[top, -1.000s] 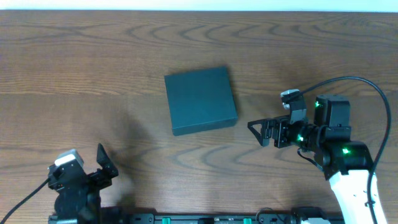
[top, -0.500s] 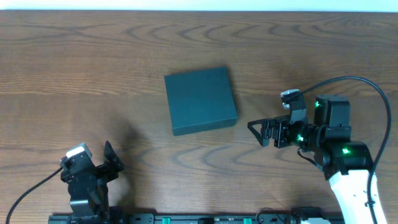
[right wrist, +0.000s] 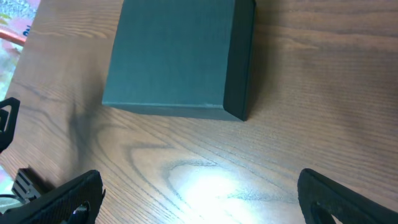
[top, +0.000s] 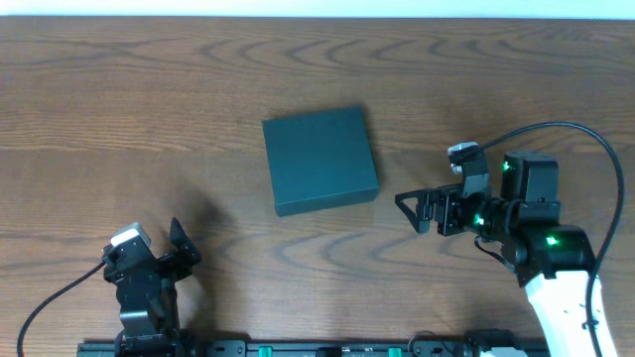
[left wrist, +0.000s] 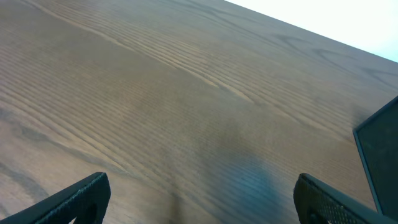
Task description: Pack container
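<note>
The container (top: 319, 159) is a dark teal, roughly square shallow box lying closed on the wooden table near the middle. It also shows in the right wrist view (right wrist: 177, 59), and its corner shows at the right edge of the left wrist view (left wrist: 382, 158). My right gripper (top: 415, 210) is open and empty, a short way right of the box and pointing at it; in its own view the fingers (right wrist: 199, 196) straddle bare wood. My left gripper (top: 179, 248) is open and empty at the front left, far from the box; its fingers (left wrist: 199, 196) frame bare table.
The wooden table (top: 149, 109) runs to a white far edge at the top. A black rail with green clips (top: 327, 349) lies along the front edge. A black cable (top: 585, 139) loops over the right arm.
My left arm has come down lower over the table and shifted slightly right, turning its gripper. The right arm and the box have not moved.
</note>
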Controlling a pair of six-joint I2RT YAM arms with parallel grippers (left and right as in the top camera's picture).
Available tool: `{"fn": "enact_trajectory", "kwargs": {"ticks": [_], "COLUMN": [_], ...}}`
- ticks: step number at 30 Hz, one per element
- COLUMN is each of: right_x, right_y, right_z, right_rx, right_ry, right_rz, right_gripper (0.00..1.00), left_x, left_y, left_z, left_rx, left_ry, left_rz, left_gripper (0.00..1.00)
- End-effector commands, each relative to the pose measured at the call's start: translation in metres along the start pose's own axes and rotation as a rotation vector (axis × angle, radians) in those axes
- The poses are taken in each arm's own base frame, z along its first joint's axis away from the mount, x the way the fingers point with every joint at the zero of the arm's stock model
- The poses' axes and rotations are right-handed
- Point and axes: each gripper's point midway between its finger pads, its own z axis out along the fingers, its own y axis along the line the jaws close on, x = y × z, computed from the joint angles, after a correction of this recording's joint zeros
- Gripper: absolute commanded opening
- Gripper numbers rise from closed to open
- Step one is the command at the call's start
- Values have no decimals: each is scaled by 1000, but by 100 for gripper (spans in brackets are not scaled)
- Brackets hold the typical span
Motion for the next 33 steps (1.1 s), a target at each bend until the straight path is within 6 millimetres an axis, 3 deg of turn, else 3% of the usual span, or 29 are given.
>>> {"fn": "enact_trajectory", "kwargs": {"ticks": [1,27,30,33], "right_x": [-6,-4,-5,-9], "right_y": [2,4,9,23], "right_z": [-4,-3,-11,-34], "right_rx": [-3,-4,16,13], "right_ry": [-20,-16,-46,-137], "right_rz": [-3,-11,-46,-103], "right_gripper": [99,99,99,99], "left_x": [6,6,6,6], "left_y": [4,4,4,4], "left_z": [3,3,3,3], "left_rx": [-18,-18,-18,-18], "left_ry": [7,8,8,8], "left_rz": [-6,-6,-6,-6], "left_gripper": [95,95,95,95]}}
